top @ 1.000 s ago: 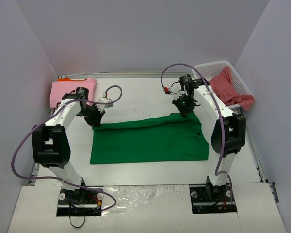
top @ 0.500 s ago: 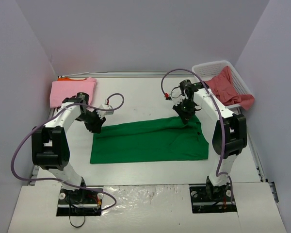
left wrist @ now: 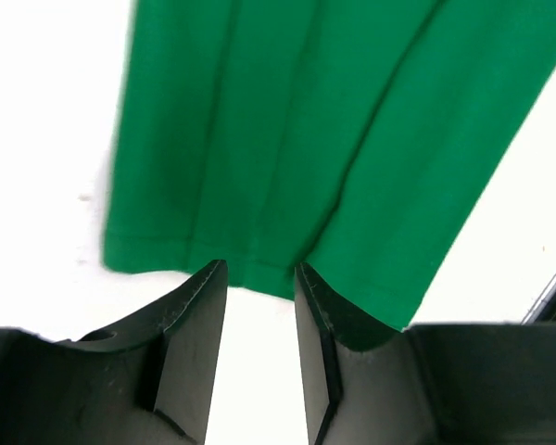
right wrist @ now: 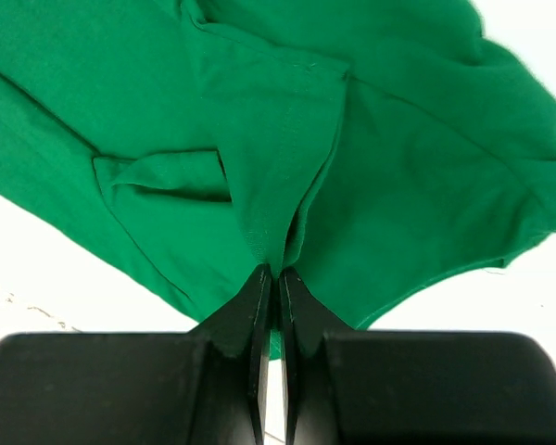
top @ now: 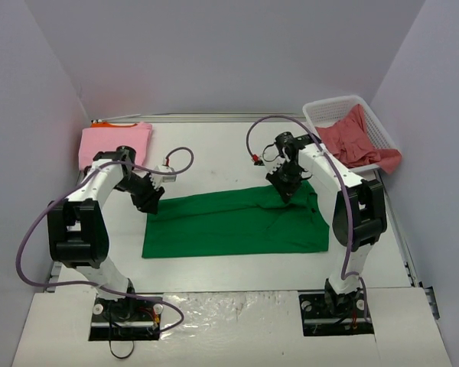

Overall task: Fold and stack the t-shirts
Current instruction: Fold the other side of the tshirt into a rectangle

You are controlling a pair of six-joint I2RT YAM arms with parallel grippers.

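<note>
Left hand [left wrist: 259, 269] is sitting low at the far-left corner of the green t-shirt [top: 229, 225], fingers spread a bit with nothing but bare white desk [top: 214, 149] between them. From the left wrist view the shirt's hem runs right across in front of the fingertips, so it's at the edge of the cloth but not gripping it.

Behind that arm, in the far-left corner of the desk, there's the pink t-shirt [top: 115, 141], folded, with a sliver of the orange t-shirt [top: 111, 124] peeking out from under its far edge.

The green one takes up the middle of the desk, laid out as a wide rectangle, mostly flat but wrinkled and bunched toward its far-right part.

That's where the right hand [right wrist: 271, 271] is, fingers pressed together on a raised fold of green cloth, pinching it up into a little ridge.

Far right corner: the white lattice basket [top: 384, 131] with the coral red t-shirt [top: 359, 141] crumpled inside and spilling over its near rim.
</note>
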